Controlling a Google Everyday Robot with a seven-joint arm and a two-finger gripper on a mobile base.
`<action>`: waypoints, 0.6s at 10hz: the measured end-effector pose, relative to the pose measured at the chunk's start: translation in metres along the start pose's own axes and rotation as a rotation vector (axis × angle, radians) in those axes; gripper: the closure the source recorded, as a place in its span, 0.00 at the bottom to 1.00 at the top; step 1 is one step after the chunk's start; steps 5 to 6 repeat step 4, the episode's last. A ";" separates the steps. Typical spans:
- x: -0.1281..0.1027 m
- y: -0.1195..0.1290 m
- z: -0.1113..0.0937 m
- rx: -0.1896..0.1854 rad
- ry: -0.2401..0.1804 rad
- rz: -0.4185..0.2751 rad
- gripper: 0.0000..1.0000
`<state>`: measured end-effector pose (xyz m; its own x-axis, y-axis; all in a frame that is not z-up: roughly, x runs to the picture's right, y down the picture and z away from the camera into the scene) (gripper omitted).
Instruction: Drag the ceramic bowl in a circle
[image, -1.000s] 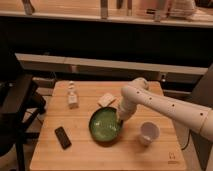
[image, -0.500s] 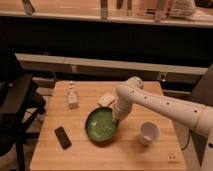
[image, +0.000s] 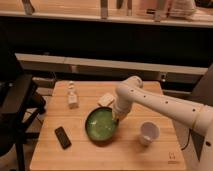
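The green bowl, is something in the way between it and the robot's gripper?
No. The gripper is already at the right rim of the ceramic bowl, with nothing visible between them. The white cup stands apart on the right, the black phone on the left.

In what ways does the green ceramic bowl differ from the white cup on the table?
The ceramic bowl is wide, shallow and green inside with a dark rim; the white cup is narrower, taller and white. The end effector is at the bowl's right rim, while the cup stands apart and untouched. Both are round, upright and open on the wooden table.
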<state>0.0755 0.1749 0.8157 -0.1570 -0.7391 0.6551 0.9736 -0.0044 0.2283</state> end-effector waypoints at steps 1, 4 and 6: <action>0.000 0.001 -0.001 -0.001 0.001 -0.001 1.00; -0.002 0.003 -0.002 -0.003 -0.009 -0.008 1.00; -0.002 0.003 -0.002 -0.003 -0.009 -0.008 1.00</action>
